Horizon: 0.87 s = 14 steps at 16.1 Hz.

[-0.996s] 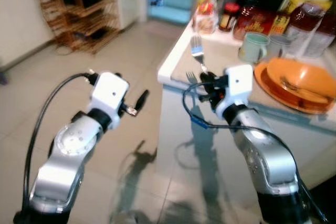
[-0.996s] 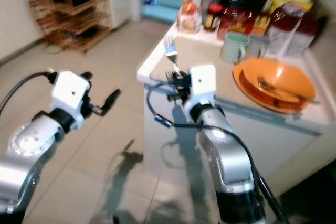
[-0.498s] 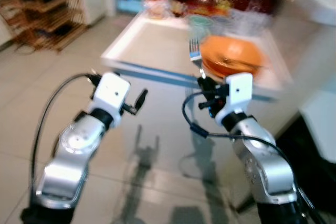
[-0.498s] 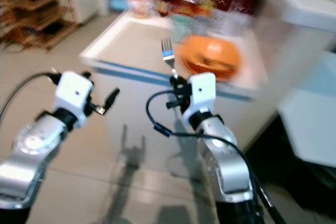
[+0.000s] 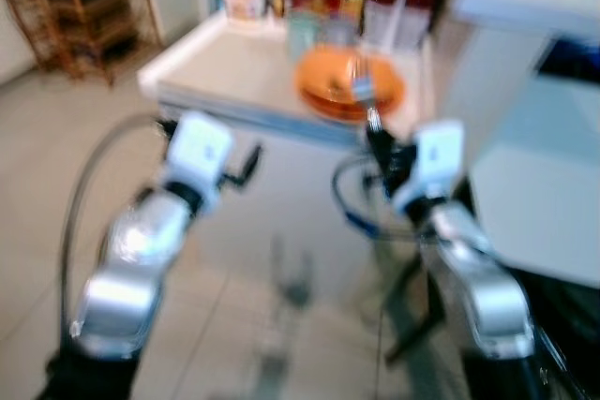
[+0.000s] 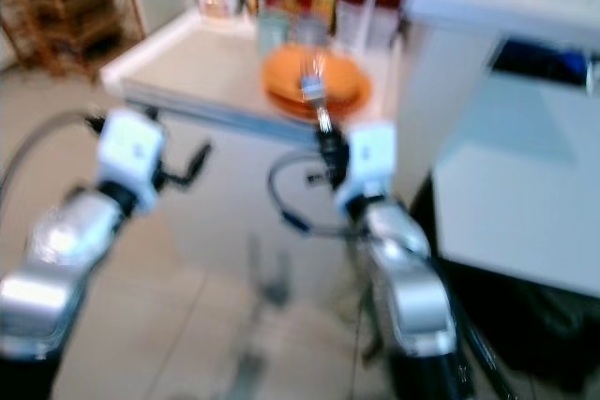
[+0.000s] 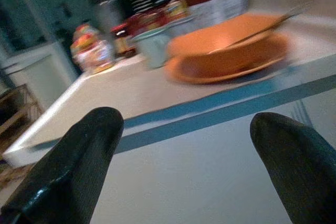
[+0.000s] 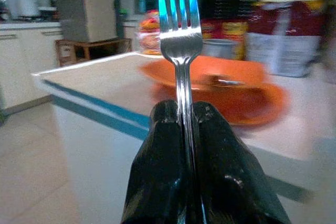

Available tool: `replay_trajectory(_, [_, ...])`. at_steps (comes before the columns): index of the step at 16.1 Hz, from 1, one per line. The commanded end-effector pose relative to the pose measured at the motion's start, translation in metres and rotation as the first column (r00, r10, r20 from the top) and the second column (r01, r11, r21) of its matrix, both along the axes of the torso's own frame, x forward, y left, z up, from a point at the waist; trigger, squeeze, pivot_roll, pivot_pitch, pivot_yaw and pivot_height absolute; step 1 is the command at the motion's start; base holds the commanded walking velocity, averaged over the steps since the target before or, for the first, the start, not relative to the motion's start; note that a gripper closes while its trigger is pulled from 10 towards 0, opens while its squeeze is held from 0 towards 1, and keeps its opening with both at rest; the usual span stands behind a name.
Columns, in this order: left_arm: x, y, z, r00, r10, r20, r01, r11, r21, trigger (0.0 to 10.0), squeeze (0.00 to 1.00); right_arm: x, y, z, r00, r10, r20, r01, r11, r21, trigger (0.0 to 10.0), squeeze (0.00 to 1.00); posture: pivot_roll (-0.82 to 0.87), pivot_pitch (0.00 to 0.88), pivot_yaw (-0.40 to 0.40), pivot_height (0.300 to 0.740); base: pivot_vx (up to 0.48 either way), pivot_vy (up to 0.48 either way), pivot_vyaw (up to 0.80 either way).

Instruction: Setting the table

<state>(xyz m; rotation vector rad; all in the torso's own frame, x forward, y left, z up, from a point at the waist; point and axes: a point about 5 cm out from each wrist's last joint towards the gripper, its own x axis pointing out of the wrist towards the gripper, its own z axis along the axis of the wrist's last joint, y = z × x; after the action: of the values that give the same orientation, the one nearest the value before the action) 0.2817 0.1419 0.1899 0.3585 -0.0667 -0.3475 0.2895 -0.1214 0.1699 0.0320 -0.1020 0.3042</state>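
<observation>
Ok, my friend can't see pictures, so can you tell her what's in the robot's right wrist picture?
The right gripper is shut on a fork, held upright with its prongs pointing up. Behind it is a white table with a blue stripe along its edge, holding an orange bowl on an orange plate, with jars and packets blurred further back.

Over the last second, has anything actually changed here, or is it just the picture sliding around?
Mostly the camera has swung as the robot turns, so the table now sits straight ahead. The right gripper still clamps the fork upright, the left gripper stays open and empty, and the orange bowl rests on its plate as before.
</observation>
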Motion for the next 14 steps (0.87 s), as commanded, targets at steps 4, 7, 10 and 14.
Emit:
replay_trajectory(4, [0.0011, 0.0036, 0.0025, 1.000, 0.010, 0.013, -0.010, 1.000, 0.014, 10.0, 0.00, 0.0001, 0.0018, 0.0066, 0.999, 0.015, 0.034, -0.015, 1.000, 0.005, 10.0, 0.00, 0.00, 0.000, -0.037, 0.740, 0.000, -0.480, 0.00])
replay_trajectory(7, [0.0013, 0.0030, 0.0022, 1.000, 0.009, 0.012, -0.009, 1.000, 0.016, 10.0, 0.00, 0.0001, 0.0010, 0.0061, 0.999, 0.012, 0.033, -0.012, 1.000, 0.006, 10.0, 0.00, 0.00, 0.000, -0.036, 0.740, 0.000, -0.480, 0.00])
replay_trajectory(10, [0.0017, 0.0037, 0.0021, 1.000, 0.010, 0.012, -0.010, 1.000, 0.018, 10.0, 0.00, -0.0006, 0.0023, 0.0053, 0.999, 0.031, 0.031, -0.031, 0.999, -0.006, 10.0, 0.00, 0.00, 0.000, -0.033, 0.740, 0.000, -0.480, 0.00])
replay_trajectory(14, [0.0017, 0.0042, 0.0021, 1.000, 0.012, 0.011, -0.012, 1.000, 0.020, 10.0, 0.00, -0.0010, 0.0023, 0.0038, 0.999, 0.028, 0.025, -0.028, 1.000, -0.012, 10.0, 0.00, 0.00, 0.000, -0.032, 0.740, 0.000, -0.480, 0.00])
